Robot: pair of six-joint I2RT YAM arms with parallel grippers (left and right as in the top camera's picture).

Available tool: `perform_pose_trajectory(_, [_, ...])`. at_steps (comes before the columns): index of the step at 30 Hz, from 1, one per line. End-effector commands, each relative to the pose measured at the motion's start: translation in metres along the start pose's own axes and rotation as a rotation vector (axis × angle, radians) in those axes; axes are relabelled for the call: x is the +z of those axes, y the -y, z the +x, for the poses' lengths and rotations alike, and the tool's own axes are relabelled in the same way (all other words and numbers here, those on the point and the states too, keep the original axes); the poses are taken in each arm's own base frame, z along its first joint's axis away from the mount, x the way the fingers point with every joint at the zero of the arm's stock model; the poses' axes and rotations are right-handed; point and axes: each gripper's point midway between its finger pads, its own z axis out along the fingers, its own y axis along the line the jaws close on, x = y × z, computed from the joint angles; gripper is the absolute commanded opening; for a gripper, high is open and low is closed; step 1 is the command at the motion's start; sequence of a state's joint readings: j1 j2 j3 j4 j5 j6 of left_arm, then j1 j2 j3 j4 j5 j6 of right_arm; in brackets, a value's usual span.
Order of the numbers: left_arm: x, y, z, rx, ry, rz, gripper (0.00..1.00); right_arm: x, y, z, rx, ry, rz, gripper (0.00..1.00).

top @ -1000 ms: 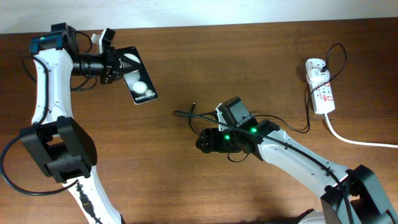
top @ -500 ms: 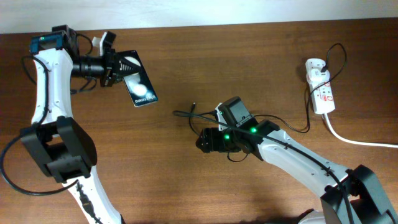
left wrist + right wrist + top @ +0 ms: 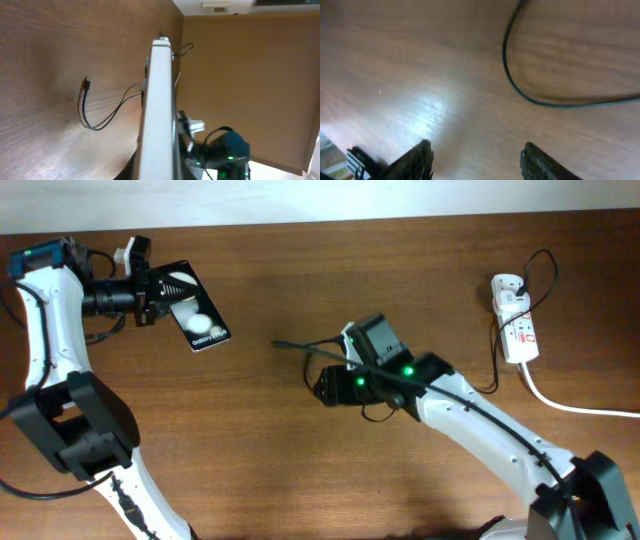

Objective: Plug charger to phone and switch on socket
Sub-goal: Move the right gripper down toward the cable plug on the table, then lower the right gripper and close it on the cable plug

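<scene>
In the overhead view my left gripper [image 3: 155, 295] is shut on the top end of the black phone [image 3: 200, 326] and holds it at the far left, screen up with two white reflections. In the left wrist view the phone [image 3: 160, 110] shows edge-on. The thin black charger cable [image 3: 312, 346] lies mid-table with its tip [image 3: 276, 343] pointing to the back, and runs right to the white adapter [image 3: 505, 284] in the white power strip [image 3: 518, 328]. My right gripper [image 3: 325, 387] is open and empty just below the cable. In the right wrist view the open fingers [image 3: 477, 160] are over bare wood, with the cable [image 3: 520, 92] ahead of them.
The power strip's thick white cord [image 3: 575, 406] runs off the right edge. The cable loops on the table in the left wrist view [image 3: 100, 120], with my right arm [image 3: 222, 152] beyond it. The table's far edge meets a white wall.
My left arm has swung left, carrying the phone away from the centre. My right gripper has shifted slightly up, and the cable tip now lies further left.
</scene>
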State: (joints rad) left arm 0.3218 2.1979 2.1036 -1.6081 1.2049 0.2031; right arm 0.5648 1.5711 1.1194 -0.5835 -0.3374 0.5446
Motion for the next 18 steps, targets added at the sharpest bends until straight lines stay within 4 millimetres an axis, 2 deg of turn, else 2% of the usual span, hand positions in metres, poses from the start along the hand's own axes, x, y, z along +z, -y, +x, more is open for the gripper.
perform_pose_trajectory(1, [-0.009,0.007,-0.004,0.025,0.033,0.049,0.0,-0.024,-0.006,-0.037,-0.085,0.08,0.104,0.55])
perform_pose_trajectory(4, [-0.01,0.005,-0.004,0.046,0.033,0.041,0.0,-0.027,-0.011,-0.061,-0.118,0.044,0.143,0.51])
perform_pose_trajectory(8, [-0.01,0.002,-0.003,0.049,0.029,0.024,0.0,-0.009,-0.015,-0.082,-0.127,-0.041,0.185,0.51])
perform_pose_trajectory(9, [-0.01,0.002,-0.003,0.049,0.029,0.024,0.0,-0.001,-0.013,-0.085,-0.12,-0.057,0.192,0.5])
perform_pose_trajectory(10, [-0.01,0.002,-0.003,0.049,0.029,0.023,0.0,0.016,-0.007,-0.085,-0.104,-0.084,0.205,0.5])
perform_pose_trajectory(14, [-0.01,0.002,-0.003,0.05,0.029,0.023,0.0,0.045,0.008,-0.081,-0.068,-0.125,0.228,0.43])
perform_pose_trajectory(18, [-0.01,0.002,-0.003,0.049,0.029,0.024,0.0,0.076,0.017,-0.087,0.008,-0.108,0.229,0.41])
